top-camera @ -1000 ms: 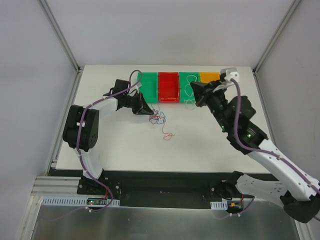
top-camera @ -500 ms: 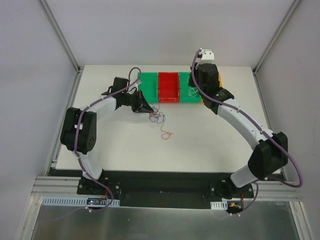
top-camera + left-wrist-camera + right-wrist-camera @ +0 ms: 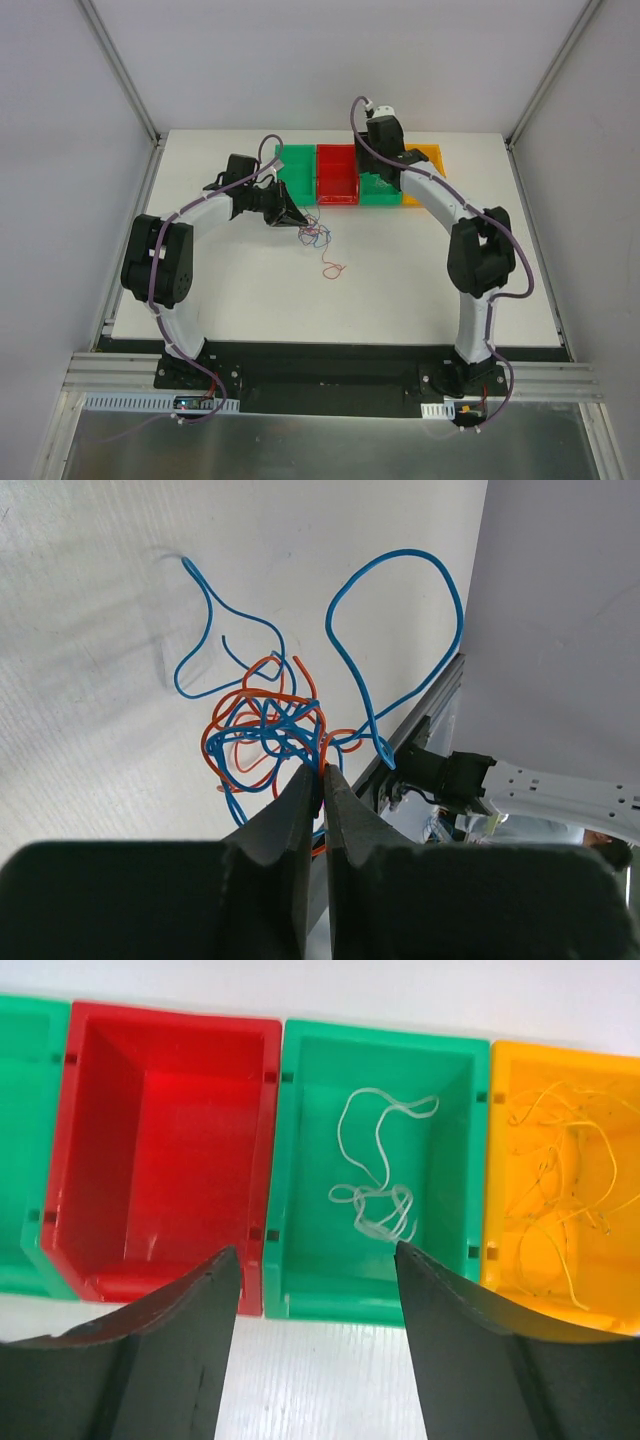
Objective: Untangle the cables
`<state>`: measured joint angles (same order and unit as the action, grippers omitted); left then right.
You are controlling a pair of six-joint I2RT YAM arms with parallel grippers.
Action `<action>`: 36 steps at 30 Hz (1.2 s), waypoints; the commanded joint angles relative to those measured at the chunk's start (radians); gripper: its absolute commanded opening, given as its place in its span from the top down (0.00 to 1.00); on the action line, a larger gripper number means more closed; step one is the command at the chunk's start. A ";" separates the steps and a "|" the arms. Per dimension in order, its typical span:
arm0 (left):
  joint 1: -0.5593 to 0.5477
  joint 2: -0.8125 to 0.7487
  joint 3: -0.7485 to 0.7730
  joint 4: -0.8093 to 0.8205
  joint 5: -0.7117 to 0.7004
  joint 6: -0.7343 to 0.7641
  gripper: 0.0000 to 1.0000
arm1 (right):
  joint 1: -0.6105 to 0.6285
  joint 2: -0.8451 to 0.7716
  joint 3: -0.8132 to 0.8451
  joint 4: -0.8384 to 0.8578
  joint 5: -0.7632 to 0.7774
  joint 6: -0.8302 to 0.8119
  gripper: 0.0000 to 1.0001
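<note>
I see the left arm and right arm as white tubular links between chunky black joint housings, purple-grey hoses trailing along them, ending in matte black wedge-shaped fingers.

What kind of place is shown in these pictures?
Probably a robotics lab work cell: two robot arms bolted at the edge of a white table, plain panels on metal frames enclosing it, and a row of coloured bins.

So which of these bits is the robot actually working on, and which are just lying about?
Job: cable tangle, pinched by left gripper; loose red cable; right gripper, open.
Lying about: red bin, empty; green bin holding white wire; orange bin holding pale wires.
</note>
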<state>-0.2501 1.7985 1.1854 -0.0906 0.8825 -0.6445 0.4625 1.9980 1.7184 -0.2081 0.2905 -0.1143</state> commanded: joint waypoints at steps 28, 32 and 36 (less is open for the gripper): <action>-0.003 -0.085 0.043 -0.015 0.010 0.043 0.92 | 0.137 -0.216 -0.366 0.346 -0.524 0.232 0.42; -0.003 -0.090 0.043 -0.015 0.009 0.045 0.92 | 0.140 -0.189 -0.359 0.328 -0.507 0.245 0.44; -0.003 -0.082 0.045 -0.015 0.013 0.042 0.92 | 0.142 -0.176 -0.347 0.308 -0.481 0.257 0.47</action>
<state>-0.2493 1.7576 1.1912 -0.1040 0.8829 -0.6319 0.6044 1.8183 1.3201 0.1040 -0.2386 0.1101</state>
